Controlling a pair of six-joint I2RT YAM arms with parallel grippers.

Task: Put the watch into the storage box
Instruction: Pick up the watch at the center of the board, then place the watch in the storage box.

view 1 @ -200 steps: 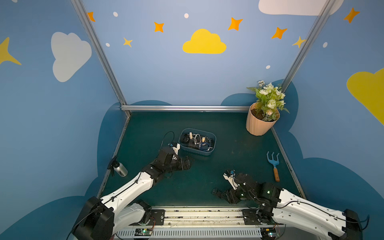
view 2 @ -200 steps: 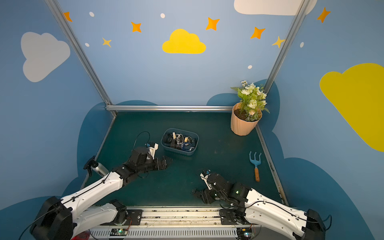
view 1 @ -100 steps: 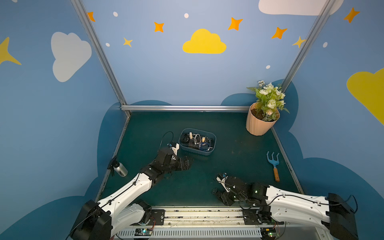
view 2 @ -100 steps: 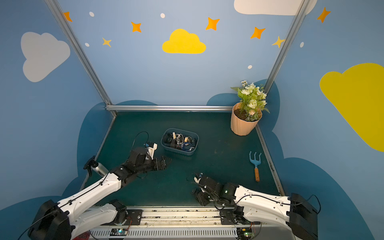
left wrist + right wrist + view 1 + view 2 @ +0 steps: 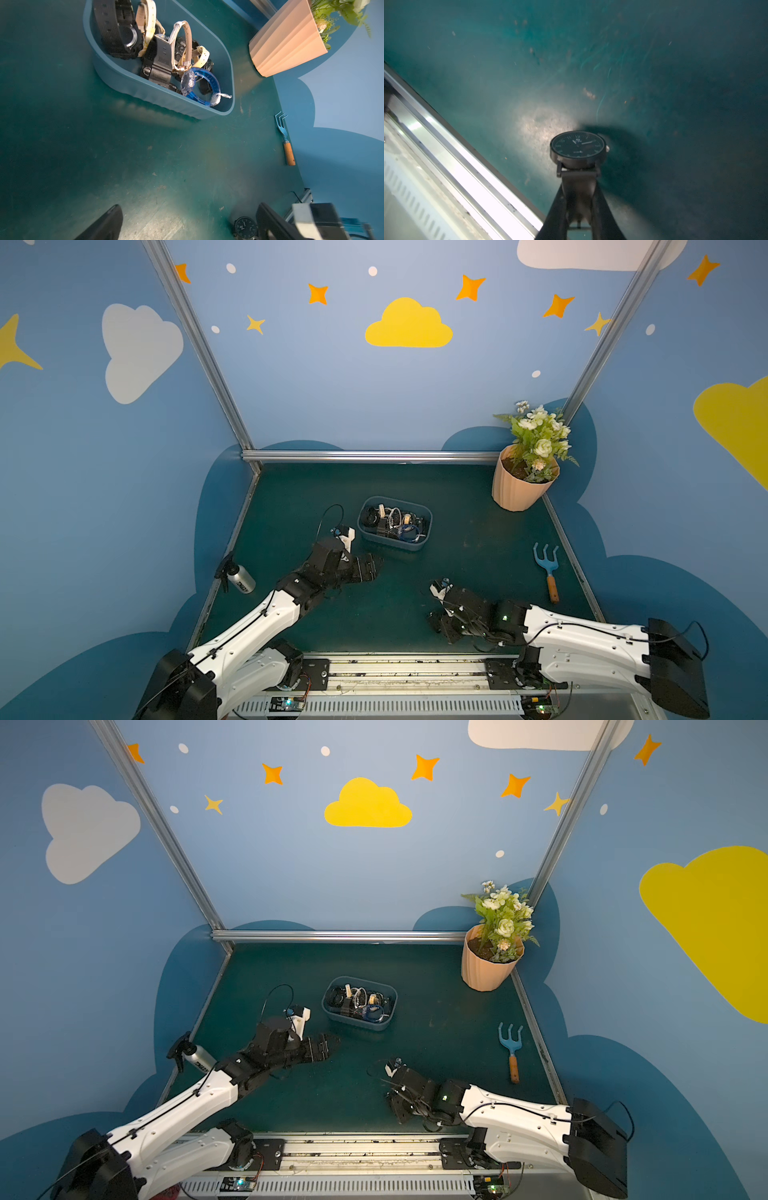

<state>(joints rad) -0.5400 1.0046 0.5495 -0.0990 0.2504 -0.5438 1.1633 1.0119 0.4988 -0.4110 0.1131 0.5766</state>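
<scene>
Watch (image 5: 578, 145): location and status, view by view.

Top views. The watch cannot be made out in either top view. It sits beneath the right gripper (image 5: 442, 624), which is low over the green mat (image 5: 478, 539) near the front rail (image 5: 407, 668). The storage box (image 5: 395, 543) stands well apart, toward the back, and already holds several watches. The left gripper (image 5: 370, 568) hovers near the box's front wall.

Left wrist view. The left gripper (image 5: 189, 207) is released, with its jaws spread wide and nothing between them. The storage box (image 5: 155, 93) is a low plastic bin with a smooth rim, rounded corners and a faintly ribbed outer wall. Its contents are a tangle of black rubber, cream leather and clear blue plastic straps. The watch (image 5: 245, 227) shows at the frame edge, apparently at mat level.

Right wrist view. The right gripper (image 5: 579, 185) is clenched on the watch's dark strap, just below the round, black-dialled case (whether the case has left the mat cannot be told).

Step in hand: grasp. Judged next move: lift clear, carry to the box and release over its barer end. The flexible strap may swing or snag on the pile.
</scene>
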